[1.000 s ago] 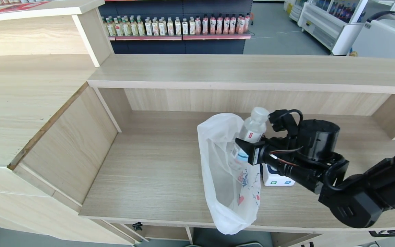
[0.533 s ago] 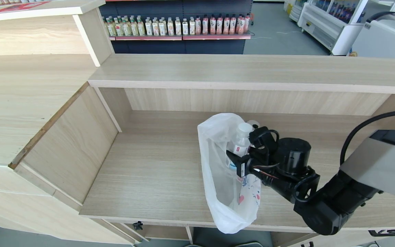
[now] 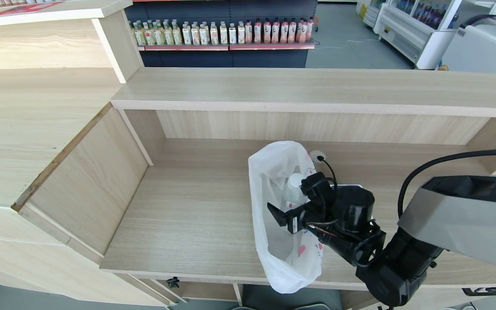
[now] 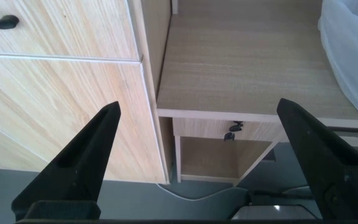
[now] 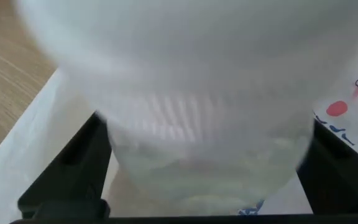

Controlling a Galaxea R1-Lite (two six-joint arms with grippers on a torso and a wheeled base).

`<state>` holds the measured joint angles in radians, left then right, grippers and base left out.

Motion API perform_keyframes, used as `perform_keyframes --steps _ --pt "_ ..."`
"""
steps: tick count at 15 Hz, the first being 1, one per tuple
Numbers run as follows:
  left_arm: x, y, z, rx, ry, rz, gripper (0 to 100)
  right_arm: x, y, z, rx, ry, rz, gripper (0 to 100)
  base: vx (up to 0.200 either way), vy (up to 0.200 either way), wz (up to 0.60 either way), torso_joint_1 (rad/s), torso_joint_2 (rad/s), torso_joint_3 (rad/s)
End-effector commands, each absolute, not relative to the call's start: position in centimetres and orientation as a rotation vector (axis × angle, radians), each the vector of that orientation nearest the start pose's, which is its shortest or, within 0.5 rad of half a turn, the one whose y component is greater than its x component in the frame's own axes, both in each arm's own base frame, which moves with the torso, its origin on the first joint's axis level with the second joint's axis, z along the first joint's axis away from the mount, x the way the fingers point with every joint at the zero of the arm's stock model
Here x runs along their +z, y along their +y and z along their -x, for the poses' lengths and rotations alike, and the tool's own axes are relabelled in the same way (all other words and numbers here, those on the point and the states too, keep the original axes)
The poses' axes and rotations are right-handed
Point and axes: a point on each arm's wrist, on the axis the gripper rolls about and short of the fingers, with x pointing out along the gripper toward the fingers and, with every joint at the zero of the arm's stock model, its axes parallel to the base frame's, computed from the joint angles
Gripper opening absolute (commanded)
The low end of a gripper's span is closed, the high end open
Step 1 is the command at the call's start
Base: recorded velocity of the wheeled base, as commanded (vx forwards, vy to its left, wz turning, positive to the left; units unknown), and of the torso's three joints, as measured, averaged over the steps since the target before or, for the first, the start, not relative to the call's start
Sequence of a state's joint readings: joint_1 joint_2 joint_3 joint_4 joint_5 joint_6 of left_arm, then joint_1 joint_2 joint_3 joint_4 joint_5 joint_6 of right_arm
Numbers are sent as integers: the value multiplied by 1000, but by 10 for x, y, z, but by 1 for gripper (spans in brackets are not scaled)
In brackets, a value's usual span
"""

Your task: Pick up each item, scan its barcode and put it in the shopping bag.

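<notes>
right gripper [image 3: 293,201] is opening its jaws to let go of the water bottle [image 3: 293,189], which is partway down inside the white shopping bag [image 3: 274,245] on the desk [image 3: 196,215], and the left gripper [image 4: 197,107] hangs by the desk's front edge w/ jaws wide apart

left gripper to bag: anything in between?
Bare counter top. In the left wrist view, nothing sits on the wood between the open left gripper and the bag.
</notes>
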<state>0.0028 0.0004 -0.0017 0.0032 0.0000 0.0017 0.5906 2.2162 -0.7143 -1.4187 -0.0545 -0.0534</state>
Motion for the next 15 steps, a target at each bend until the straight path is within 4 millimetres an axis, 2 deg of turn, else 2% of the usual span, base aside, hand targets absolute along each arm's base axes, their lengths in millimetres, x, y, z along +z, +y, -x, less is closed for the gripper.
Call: perform_keyframes --steps 1,6,9,12,15 --pt "76 0 23 3 2 -2 100 72 212 -303 557 49 30 100 0 0 0 0 0 0" --pt "76 0 23 2 2 -2 100 132 191 -293 528 -21 -118 100 0 0 0 0 0 0" --pt "76 0 23 3 2 2 100 183 174 -268 525 -47 -130 100 0 0 0 0 0 0" --pt "76 0 23 3 2 2 100 209 134 -231 432 -5 -97 100 0 0 0 0 0 0" --pt "76 0 23 2 2 0 100 209 83 -199 258 78 -12 100 0 0 0 0 0 0"
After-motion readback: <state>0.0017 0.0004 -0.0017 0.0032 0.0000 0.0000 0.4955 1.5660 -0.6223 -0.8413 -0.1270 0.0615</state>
